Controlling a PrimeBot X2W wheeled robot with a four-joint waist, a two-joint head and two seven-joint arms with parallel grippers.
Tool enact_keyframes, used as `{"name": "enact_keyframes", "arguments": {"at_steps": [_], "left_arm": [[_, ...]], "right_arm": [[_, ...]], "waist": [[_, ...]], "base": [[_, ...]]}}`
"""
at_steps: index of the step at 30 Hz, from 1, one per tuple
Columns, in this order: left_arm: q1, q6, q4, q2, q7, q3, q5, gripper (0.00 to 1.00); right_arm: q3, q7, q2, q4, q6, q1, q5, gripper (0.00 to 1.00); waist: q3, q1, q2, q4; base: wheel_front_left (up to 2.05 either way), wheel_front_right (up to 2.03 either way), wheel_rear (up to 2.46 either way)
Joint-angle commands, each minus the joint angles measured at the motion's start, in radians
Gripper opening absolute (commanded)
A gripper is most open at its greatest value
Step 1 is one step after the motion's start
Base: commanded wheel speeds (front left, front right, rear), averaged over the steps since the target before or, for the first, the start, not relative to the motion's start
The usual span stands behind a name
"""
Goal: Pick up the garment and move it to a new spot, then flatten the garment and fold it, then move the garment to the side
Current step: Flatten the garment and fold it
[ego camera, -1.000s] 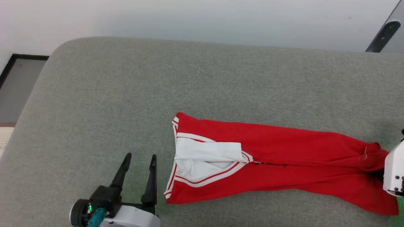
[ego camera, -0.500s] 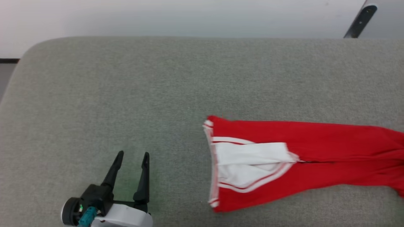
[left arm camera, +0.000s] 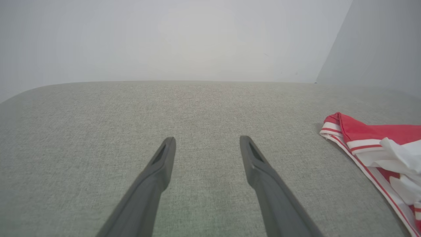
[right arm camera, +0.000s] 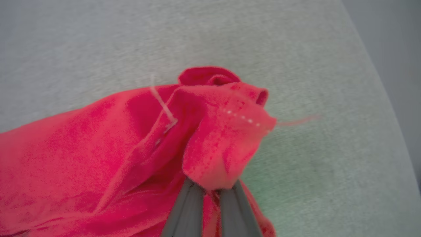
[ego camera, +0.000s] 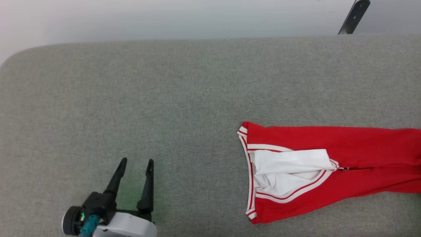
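Note:
The garment (ego camera: 355, 154), red with a white lining and striped trim, lies stretched out across the right of the grey surface in the head view, its far end running off the right edge. Its white lining shows at the collar end. My left gripper (ego camera: 135, 161) stands open at the lower left, well to the left of the collar end, with nothing between its fingers (left arm camera: 161, 164). In the left wrist view the garment (left arm camera: 368, 135) shows at the right edge. My right gripper (right arm camera: 210, 189) is shut on a bunched red hem of the garment (right arm camera: 227, 138).
The grey padded surface (ego camera: 164, 98) spreads wide to the left and behind the garment. A pale wall runs along its far edge. A dark slanted bar (ego camera: 353, 14) stands at the upper right beyond the surface.
The head camera has turned, shifting the whole picture. The garment has slid to the right, its right end and my right gripper leaving the head view. My left gripper stays open.

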Motion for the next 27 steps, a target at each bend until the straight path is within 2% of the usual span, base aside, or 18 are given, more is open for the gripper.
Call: {"name": "enact_keyframes", "arguments": {"at_steps": [1,8,12,16,20,27], "left_arm": [[0.013,-0.004,0.002,-0.002,-0.004,0.006,0.001,1.0],[0.042,-0.005,0.023,-0.012,-0.004,-0.006,-0.013,1.0],[0.056,-0.001,0.032,-0.016,-0.004,-0.016,-0.024,1.0],[0.061,0.001,0.038,-0.018,-0.004,-0.027,-0.034,1.0],[0.065,0.004,0.043,-0.02,-0.004,-0.031,-0.039,1.0],[0.058,0.006,0.042,-0.02,-0.004,-0.044,-0.053,1.0]], "right_arm": [[0.04,0.0,0.014,-0.04,-0.002,0.014,0.01,0.0],[0.221,0.063,0.069,-0.294,-0.002,0.051,0.07,0.0],[0.322,0.122,0.13,-0.458,-0.001,0.073,0.123,0.0],[0.416,0.169,0.194,-0.573,-0.001,0.089,0.165,0.0],[0.495,0.194,0.255,-0.622,-0.001,0.086,0.185,0.0],[0.588,0.171,0.297,-0.586,-0.001,0.062,0.155,0.0]], "waist": [[-0.026,0.0,0.0,-0.011],[-0.093,0.0,0.0,-0.006],[-0.118,0.0,0.0,0.008],[-0.132,0.0,0.0,0.034],[-0.137,0.0,0.0,0.06],[-0.13,0.0,0.0,0.102]], "base": [[0.0,0.0,0.0],[0.0,0.0,0.0],[0.0,0.0,0.0],[0.0,0.0,0.0],[0.0,0.0,0.0],[0.0,0.0,0.0]]}}
